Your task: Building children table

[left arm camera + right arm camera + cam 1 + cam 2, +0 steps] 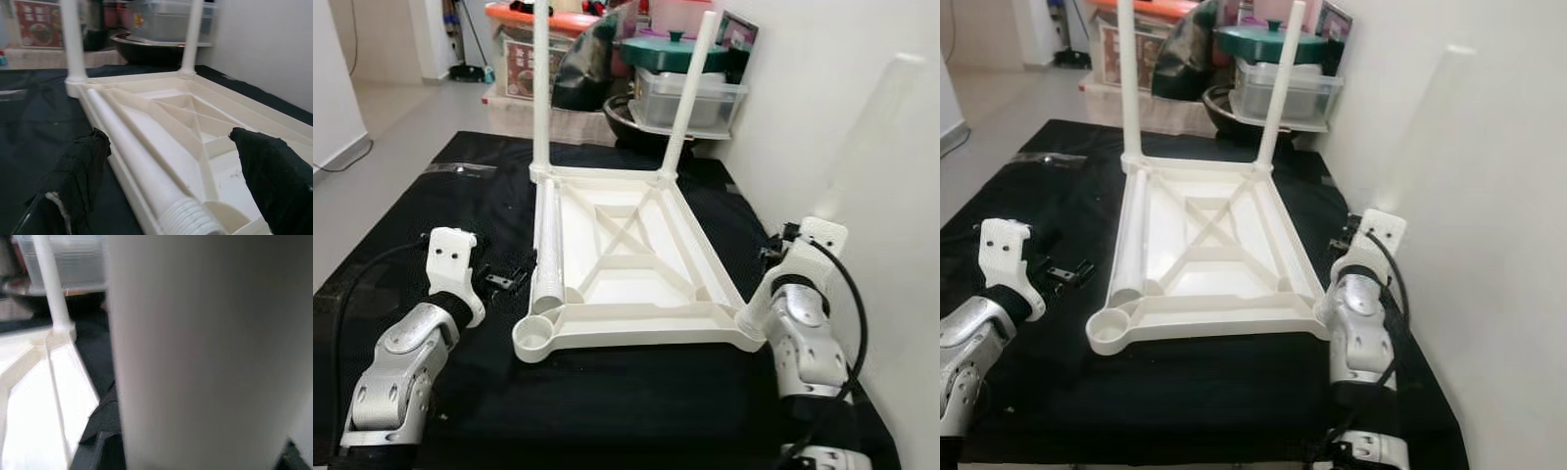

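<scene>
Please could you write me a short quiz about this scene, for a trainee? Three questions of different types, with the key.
1. Fill in: the fingers of the left gripper, beside the loose leg, are ___ (open/shut).
2. How many legs stand upright in the upturned tabletop?
3. The right gripper holds: A a lid; B a table leg; C nothing.
Key: 1 open; 2 two; 3 B.

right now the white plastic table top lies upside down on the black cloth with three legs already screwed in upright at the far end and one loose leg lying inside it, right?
Not quite: only two upright white legs stand at the far end of the upside-down white plastic table top, as the left eye view shows. The rest holds: it lies on the black cloth, and one loose white leg lies inside it.
</scene>
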Tool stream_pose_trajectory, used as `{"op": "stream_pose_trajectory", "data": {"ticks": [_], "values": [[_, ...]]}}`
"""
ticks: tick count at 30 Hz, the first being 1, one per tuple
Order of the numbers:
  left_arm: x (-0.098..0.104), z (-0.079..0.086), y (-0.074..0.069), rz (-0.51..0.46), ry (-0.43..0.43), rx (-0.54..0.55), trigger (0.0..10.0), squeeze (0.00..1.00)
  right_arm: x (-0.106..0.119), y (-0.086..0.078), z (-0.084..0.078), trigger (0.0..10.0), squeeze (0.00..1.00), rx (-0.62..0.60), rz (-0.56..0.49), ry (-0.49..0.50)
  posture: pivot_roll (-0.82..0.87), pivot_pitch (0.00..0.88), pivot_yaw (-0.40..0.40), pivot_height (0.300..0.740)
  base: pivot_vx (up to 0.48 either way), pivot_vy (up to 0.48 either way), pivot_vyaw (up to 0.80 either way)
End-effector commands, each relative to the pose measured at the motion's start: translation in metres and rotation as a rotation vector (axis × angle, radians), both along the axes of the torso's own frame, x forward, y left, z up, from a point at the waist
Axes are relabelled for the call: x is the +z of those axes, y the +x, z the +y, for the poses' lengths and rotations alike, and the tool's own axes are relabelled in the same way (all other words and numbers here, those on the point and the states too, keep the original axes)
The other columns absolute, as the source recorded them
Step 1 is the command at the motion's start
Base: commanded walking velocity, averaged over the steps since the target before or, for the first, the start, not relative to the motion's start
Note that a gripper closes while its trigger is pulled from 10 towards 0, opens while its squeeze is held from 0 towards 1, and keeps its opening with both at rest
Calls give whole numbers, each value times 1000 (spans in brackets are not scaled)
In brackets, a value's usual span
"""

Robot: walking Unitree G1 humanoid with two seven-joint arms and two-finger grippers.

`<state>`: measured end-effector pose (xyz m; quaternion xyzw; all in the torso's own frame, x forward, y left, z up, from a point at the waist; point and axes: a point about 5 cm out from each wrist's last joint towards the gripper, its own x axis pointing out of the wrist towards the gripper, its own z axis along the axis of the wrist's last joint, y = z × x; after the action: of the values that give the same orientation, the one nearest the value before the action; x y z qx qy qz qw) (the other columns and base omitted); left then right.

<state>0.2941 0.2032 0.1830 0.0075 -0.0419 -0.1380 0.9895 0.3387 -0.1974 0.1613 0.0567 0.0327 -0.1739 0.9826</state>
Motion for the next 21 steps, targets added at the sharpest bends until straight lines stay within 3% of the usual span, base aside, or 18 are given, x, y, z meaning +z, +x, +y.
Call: {"op": "stream_pose_trajectory", "data": {"ticks": [1, 2, 3, 6, 7, 9, 11, 15, 16, 18, 21], "values": [[-1, -4, 2, 3, 7, -22, 10000, 0, -13, 6, 6, 10000, 1000, 93, 38, 49, 76, 0, -111, 740, 0, 0, 0], [-2, -4, 2, 3, 7, -21, 10000, 0, -6, 10, 5, 10000, 1000, 97, 14, 51, 74, 0, -117, 740, 0, 0, 0], [-2, -3, 2, 2, 7, -20, 10000, 0, 1, 16, 7, 10000, 0, 163, -13, 84, 73, 0, -121, 740, 0, 0, 0], [-2, -4, 3, -2, 6, -20, 10000, 0, 27, 22, 14, 10000, 0, 386, -140, 172, 84, 0, -132, 740, 0, 0, 0], [-1, -4, 3, -4, 6, -20, 10000, 0, 35, 22, 16, 10000, 0, 452, -175, 166, 84, 0, -132, 740, 0, 0, 0], [-1, -5, 4, -8, 3, -21, 10000, 0, 60, 13, 25, 10000, 0, 708, -307, 181, 82, 0, -130, 740, 0, 0, 0], [-1, -7, 4, -10, 3, -27, 10000, 0, 73, 7, 35, 10000, 0, 903, -362, 126, 84, 0, -128, 740, 0, 0, 0], [-1, -7, 5, -11, 4, -30, 10000, 0, 73, 4, 44, 10000, 0, 1017, -366, 63, 89, 0, -125, 740, 0, 0, 0], [0, -7, 6, -14, 5, -30, 10000, 0, 67, -1, 57, 10000, 0, 1140, -359, -20, 97, 0, -132, 740, 0, 0, 0], [2, -5, 6, -21, 6, -24, 10000, 0, 57, -17, 78, 10000, 0, 1388, -320, 3, 109, 0, -141, 740, 0, 0, 0], [3, -4, 5, -24, 8, -19, 10000, 0, 52, -24, 87, 10000, 0, 1476, -298, 17, 111, 0, -143, 740, 0, 0, 0]]}}
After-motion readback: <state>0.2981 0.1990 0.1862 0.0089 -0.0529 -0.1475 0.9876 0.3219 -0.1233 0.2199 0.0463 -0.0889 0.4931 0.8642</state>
